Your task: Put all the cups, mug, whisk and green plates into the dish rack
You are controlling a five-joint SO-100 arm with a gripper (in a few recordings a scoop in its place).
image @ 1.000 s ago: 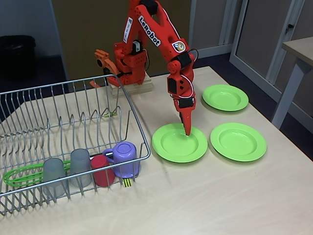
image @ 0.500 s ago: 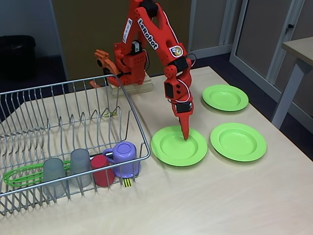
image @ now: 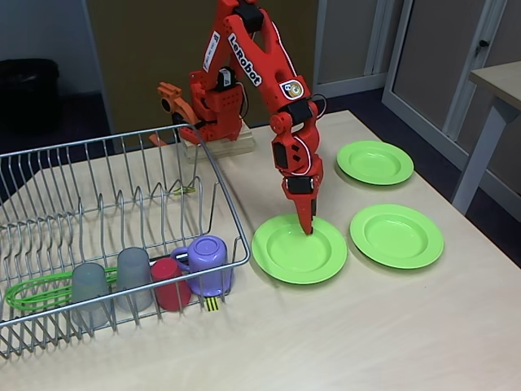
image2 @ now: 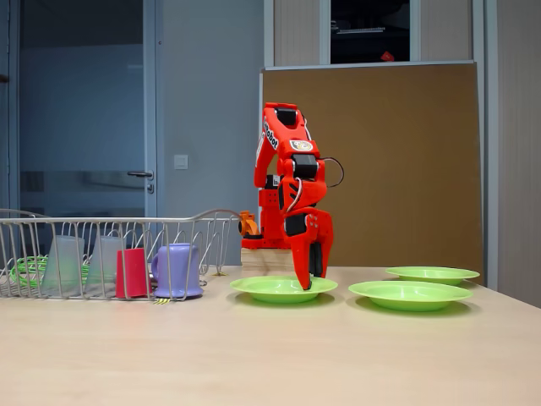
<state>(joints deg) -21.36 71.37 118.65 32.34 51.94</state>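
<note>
Now my gripper [image: 307, 221] pinches the far rim of the nearest green plate [image: 299, 253]. Two more plates [image: 396, 235] lie on the bench [image: 342, 334].

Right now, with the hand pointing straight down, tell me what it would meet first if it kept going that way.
The hand points down at the nearest green plate, so it would meet that plate's far rim first. Its tips look at or just above it; contact is unclear.

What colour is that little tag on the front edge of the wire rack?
Yellow and black stripes on the tag, clearest in the fixed view looking down on the dish rack.
</note>
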